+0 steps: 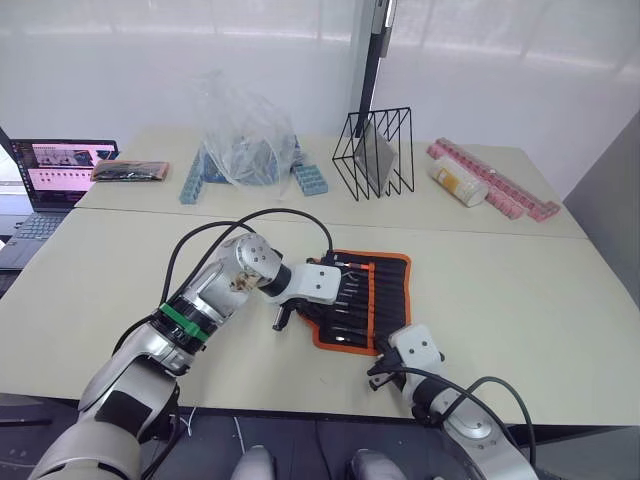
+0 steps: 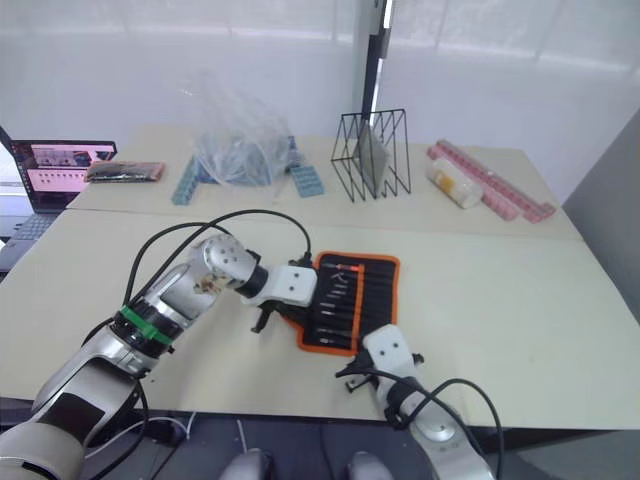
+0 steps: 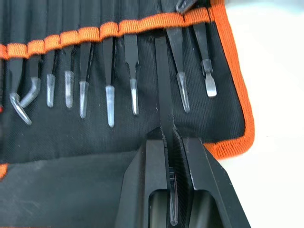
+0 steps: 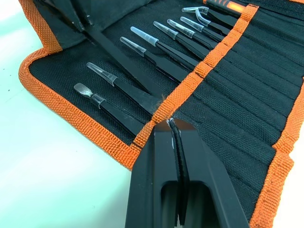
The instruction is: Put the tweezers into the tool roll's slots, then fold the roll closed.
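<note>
The left gripper (image 3: 172, 156) is clenched on one of the tweezers (image 3: 164, 95), with the tweezer's capped tip trapped between the ridged pads (image 3: 179, 152) and its butt end pointed at the orange strip (image 3: 142, 23) that borders the slots (image 3: 156, 42). Holding the tool by its tip leaves the whole butt length free to slide under the strip. The butt already reaches the strip between two filled pockets, so the insertion appears to be in its final stretch rather than complete.

The right gripper (image 4: 172, 130) is pinched on the same orange strip (image 4: 190, 85) near the roll's end. Judged from its position, this grip pins the fabric so the roll does not slide or bunch while the left arm pushes.

The other tweezers (image 3: 109, 90) are seated side by side in the slots, with clear tip caps pointing the same way. Several have bent or flat tips.

The tool roll (image 1: 365, 290) lies open and flat on the near tabletop (image 1: 520, 300) between the two arms, inner face up. Folding has not begun.

On the far tabletop, well apart from the work, stand a wire rack (image 1: 378, 155), a clear plastic bag (image 1: 245, 140), pink trays (image 1: 490, 180) and a laptop (image 1: 50, 180).

Risk: if the butt catches the strip's edge instead of entering the pocket, the fabric may lift.
</note>
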`<state>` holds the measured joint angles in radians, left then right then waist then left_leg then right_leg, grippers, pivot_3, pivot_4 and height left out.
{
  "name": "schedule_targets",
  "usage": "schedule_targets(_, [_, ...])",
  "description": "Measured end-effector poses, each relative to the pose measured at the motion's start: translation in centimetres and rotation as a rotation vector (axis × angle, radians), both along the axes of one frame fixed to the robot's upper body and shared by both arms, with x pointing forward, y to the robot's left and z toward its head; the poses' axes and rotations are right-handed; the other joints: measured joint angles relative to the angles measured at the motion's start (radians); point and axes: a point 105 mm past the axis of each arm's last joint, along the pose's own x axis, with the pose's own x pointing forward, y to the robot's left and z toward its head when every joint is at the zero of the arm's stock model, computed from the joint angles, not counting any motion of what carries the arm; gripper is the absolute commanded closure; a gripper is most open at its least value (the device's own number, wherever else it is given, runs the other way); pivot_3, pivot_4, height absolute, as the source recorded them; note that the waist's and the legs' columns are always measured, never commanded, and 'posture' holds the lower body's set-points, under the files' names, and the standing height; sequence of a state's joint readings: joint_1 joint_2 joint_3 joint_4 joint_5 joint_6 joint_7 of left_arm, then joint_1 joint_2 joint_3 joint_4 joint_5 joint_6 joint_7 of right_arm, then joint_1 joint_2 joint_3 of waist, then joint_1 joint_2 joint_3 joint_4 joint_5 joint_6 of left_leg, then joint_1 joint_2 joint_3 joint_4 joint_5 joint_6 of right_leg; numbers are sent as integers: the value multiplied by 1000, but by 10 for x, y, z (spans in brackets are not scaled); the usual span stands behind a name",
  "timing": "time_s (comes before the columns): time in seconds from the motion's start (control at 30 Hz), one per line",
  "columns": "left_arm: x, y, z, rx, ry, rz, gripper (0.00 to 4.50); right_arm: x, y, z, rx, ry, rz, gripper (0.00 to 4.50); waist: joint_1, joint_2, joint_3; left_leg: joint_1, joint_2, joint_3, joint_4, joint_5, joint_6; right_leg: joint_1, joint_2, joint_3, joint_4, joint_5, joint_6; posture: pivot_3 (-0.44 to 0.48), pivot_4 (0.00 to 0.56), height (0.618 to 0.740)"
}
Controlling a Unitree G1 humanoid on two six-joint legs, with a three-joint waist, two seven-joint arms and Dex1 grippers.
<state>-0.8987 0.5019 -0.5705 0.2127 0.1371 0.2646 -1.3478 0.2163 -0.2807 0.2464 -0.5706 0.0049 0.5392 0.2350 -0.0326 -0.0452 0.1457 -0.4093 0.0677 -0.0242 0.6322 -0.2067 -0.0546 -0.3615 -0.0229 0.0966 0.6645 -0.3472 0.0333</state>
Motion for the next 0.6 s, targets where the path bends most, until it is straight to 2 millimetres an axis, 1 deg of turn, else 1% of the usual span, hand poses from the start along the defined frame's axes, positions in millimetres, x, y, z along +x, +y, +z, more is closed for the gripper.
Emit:
schedule_targets(0.1, [0,-6,2,1,-13,-11,4454,0,1,0,3,0,-1,4500,1,0,0,0,0,0,0,0,0,0,0,0,0,0,0,0,150,708])
schedule_targets(0.33, [-2,-20,-3,-4,-5,-30,4454,0,1,-1,8,9,-7,4500,6,0,0,1,0,0,1,0,0,2,0,0,0,2,-2,0,150,708])
schedule_targets(0.6, [-3,-46,-18,-20,8,-22,4454,0,-1,-1,5,11,-24,4500,15,0,0,3,0,0,3,0,0,5,0,0,0,1,-1,0,150,708])
